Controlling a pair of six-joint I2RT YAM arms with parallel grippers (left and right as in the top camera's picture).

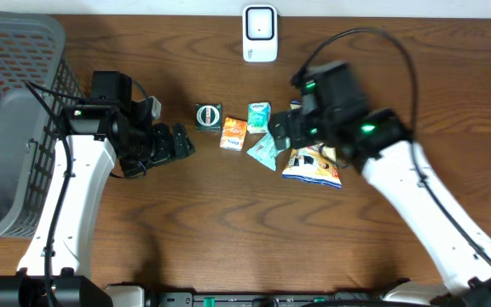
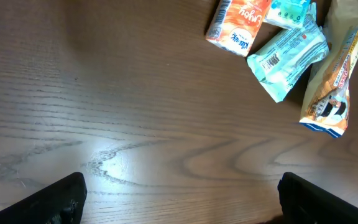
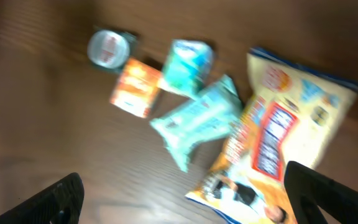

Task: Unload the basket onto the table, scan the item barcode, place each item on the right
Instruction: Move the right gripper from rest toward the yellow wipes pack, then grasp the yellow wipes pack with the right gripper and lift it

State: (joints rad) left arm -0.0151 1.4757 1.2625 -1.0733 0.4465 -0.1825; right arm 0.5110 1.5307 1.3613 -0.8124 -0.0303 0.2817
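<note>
Table point(image 1: 228, 230) — dark wood; grey basket point(image 1: 24, 34) left, white scanner point(image 1: 260, 32) far edge.

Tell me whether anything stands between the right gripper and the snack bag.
Nothing visible does. The right gripper is open above the bag, whose face is uncovered; the teal packet only lies beside it.

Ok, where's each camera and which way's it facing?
Overhead: above the table, looking straight down; left gripper and right gripper show.
Left wrist: on its arm, facing orange carton, teal packet and chip bag; open fingers at bottom corners.
Right wrist: over those three, blurred; open fingers likewise.
Shared: all views show those three snacks.
</note>
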